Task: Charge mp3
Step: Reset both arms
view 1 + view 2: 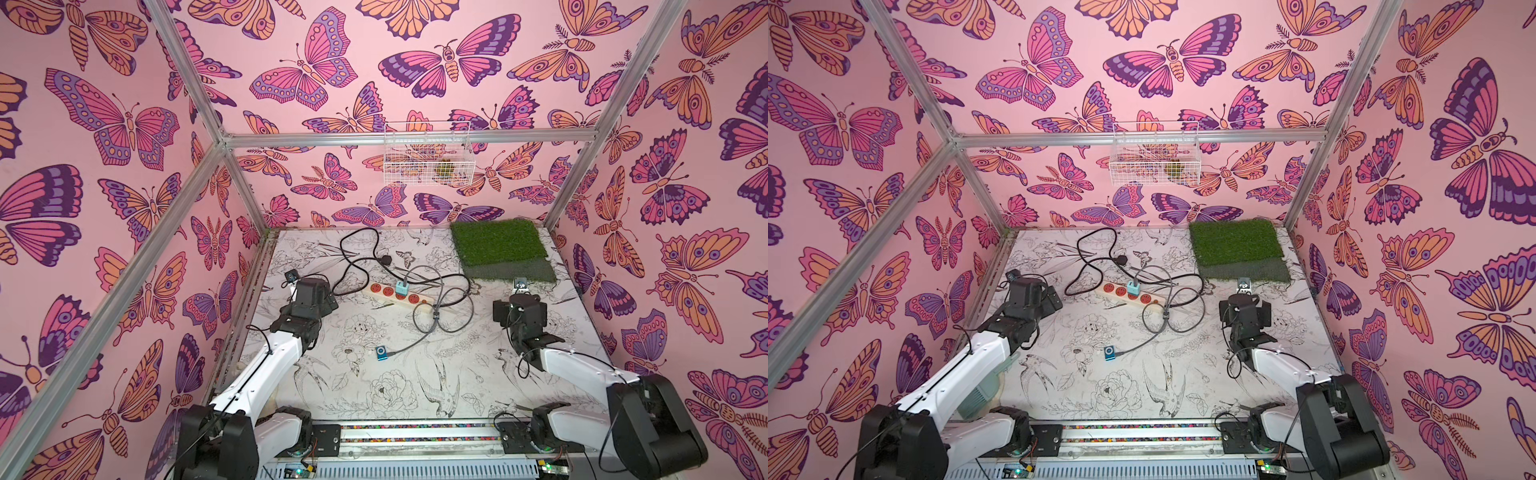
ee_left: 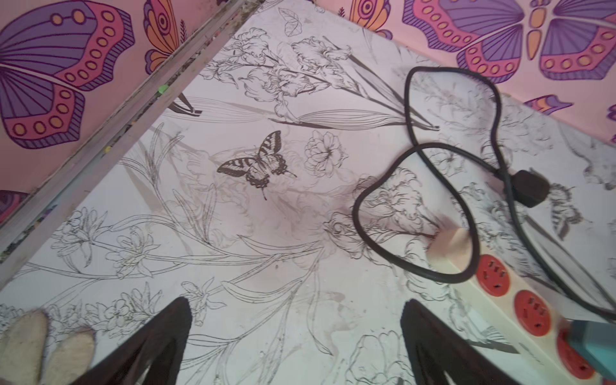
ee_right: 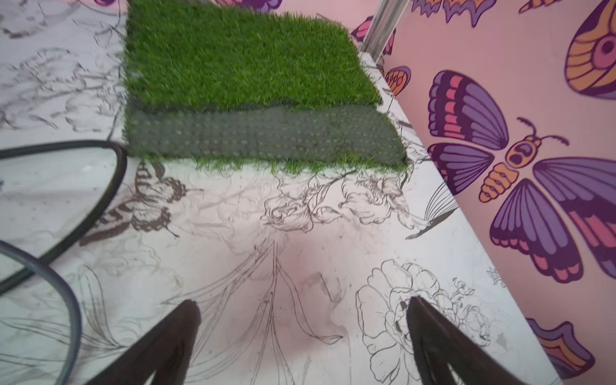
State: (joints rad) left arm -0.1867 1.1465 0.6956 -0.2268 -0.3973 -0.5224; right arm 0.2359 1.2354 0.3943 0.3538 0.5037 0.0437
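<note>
The mp3 [image 1: 380, 353] [image 1: 1111, 353], a tiny bright-blue square, lies flat on the flower-printed table between the two arms. A grey cable [image 1: 415, 338] meets its right edge and loops back to a teal charger cube [image 1: 401, 286] [image 2: 593, 346], which stands in a cream power strip [image 1: 424, 306] [image 2: 453, 246] with red sockets. My left gripper [image 2: 296, 306] is open over bare table near the strip's left end. Well to the right, my right gripper [image 3: 303, 305] is also open over bare table. Both are empty and far from the mp3.
The strip's black cord [image 1: 357, 253] [image 2: 413, 263] and its black plug [image 2: 530, 188] sprawl behind the strip. A green grass mat [image 1: 498, 245] [image 3: 250, 66] fills the back right corner. A white wire basket [image 1: 426, 153] hangs on the back wall.
</note>
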